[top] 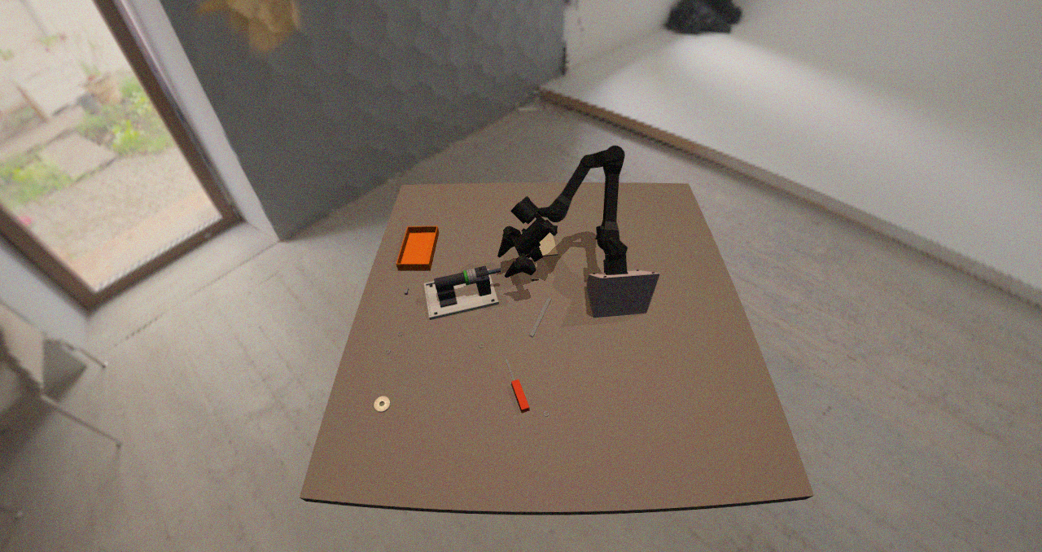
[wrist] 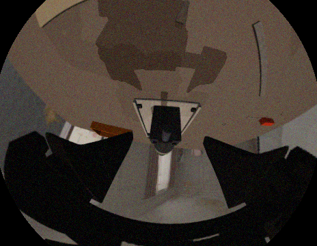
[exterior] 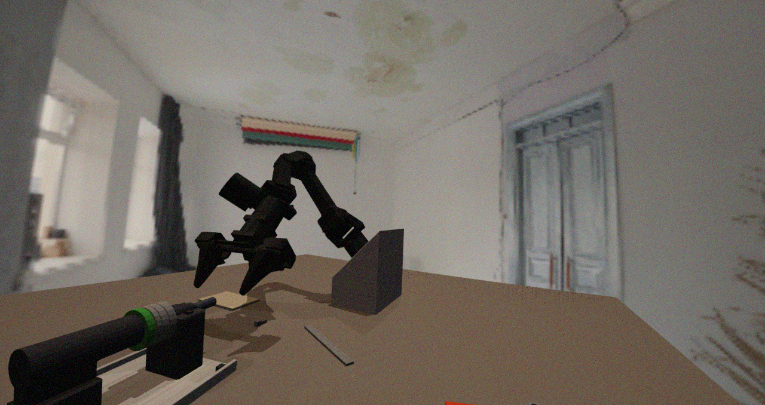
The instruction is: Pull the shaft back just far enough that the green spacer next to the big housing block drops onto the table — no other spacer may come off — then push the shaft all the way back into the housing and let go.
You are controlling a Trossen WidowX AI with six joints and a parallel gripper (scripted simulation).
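The shaft (top: 495,270) (exterior: 207,301) sticks out of a black support block (top: 483,286) (exterior: 178,343) (wrist: 165,119) on a pale base plate (top: 473,304). The green spacer (top: 465,277) (exterior: 150,328) sits against the big black housing (top: 448,280) (exterior: 75,341), with light grey spacers (top: 475,273) (exterior: 164,317) between it and the support block. My gripper (top: 502,265) (exterior: 220,290) (wrist: 169,139) is open and empty. It is tilted, just off the shaft's free end; in the wrist view the shaft end shows between the fingers. The wrist view hides the green spacer.
An orange tray (top: 399,265) stands behind the housing. A grey wedge block (top: 623,293) (exterior: 363,274) stands by the arm's base. A grey bar (top: 540,317) (exterior: 327,343), a pale card (top: 548,244) (exterior: 229,299), a red-handled tool (top: 520,396) and a pale ring (top: 375,404) lie on the table.
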